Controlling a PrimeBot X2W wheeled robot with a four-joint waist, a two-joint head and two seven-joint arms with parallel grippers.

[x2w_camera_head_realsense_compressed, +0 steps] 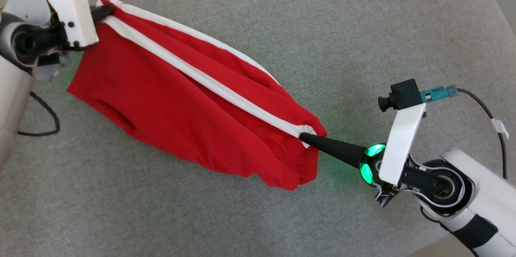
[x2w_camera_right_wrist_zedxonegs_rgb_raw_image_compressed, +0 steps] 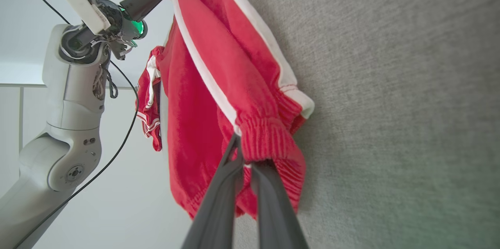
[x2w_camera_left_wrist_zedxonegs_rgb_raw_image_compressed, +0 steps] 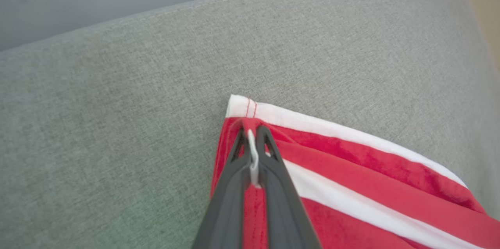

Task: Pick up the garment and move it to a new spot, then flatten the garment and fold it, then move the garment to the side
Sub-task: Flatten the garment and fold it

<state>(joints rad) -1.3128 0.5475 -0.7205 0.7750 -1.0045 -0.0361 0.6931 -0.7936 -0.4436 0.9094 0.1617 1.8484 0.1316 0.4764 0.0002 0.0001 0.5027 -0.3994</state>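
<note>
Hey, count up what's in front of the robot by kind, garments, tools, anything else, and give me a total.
Red garments: at least 2
Tools: 2, left tool and right tool, each shut on the garment
Grey fabric surface: 1
Total: at least 5

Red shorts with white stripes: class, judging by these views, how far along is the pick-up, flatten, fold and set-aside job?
Done: the red shorts with white stripes are picked up, with the left gripper shut on a hem corner and the right gripper on the elastic waistband. In hand: they are held stretched on the grey fabric surface. Left: laying flat, folding, moving aside.
</note>
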